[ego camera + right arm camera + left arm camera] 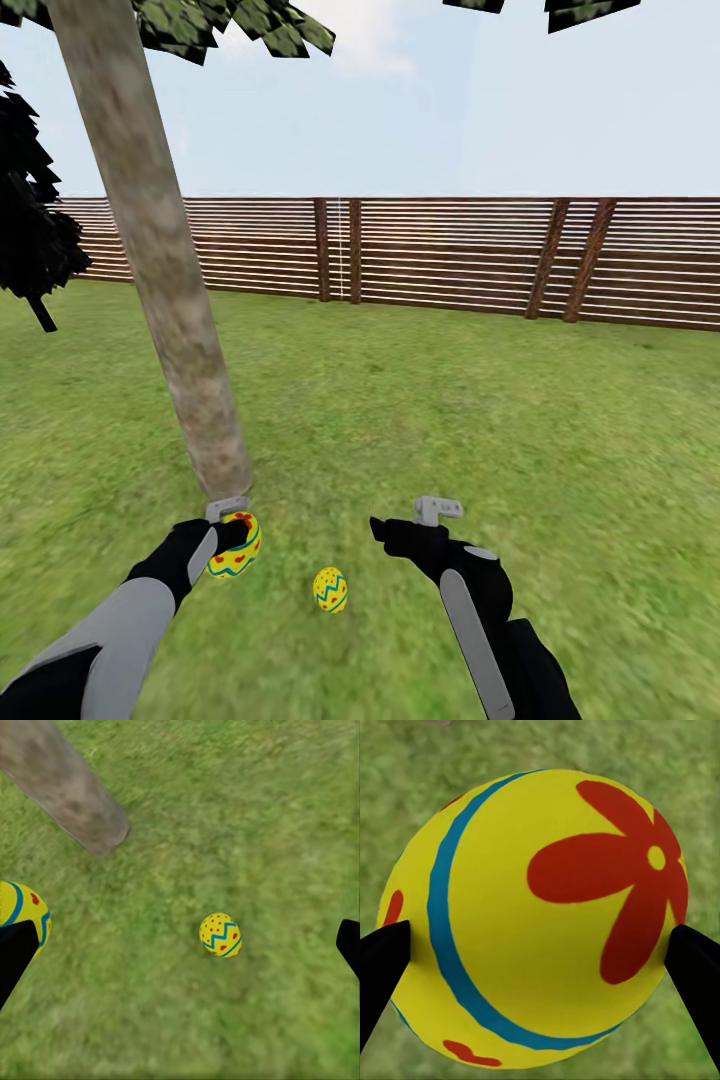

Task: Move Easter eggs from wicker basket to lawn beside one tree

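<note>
My left fingers (386,967) are clamped on an egg (536,919), one black tip pressed against each side of it. From the left wrist camera its yellow shell shows a curved blue band and a big red flower with a yellow centre, and blurred grass lies beneath it. In the head view the left gripper (232,522) holds this egg (236,546) low over the lawn (450,420), just in front of the foot of the tree.

My right fingers (349,945) are spread wide apart with nothing between them. The right gripper (405,525) hangs above the grass, level with the left one and well apart from it.

A second egg (330,589) lies on the lawn between my two grippers, a little nearer to me than either. The right wrist camera shows it (220,935) resting on the grass under the open fingers, touching neither, with blue zigzags and red dots on yellow. The held egg (24,916) shows at the edge of that same picture.

Just beyond my left fingers the tree (165,290) rises from the grass, its trunk pale grey-brown, bare and leaning in the picture, with green leaves at the very top. Its base (71,791) also appears in the right wrist view, near the lying egg but not touching it.

Farther off the lawn runs flat to a brown slatted fence (450,255). A dark-leaved tree (30,220) stands well beyond my left arm, before the fence, under pale sky.
</note>
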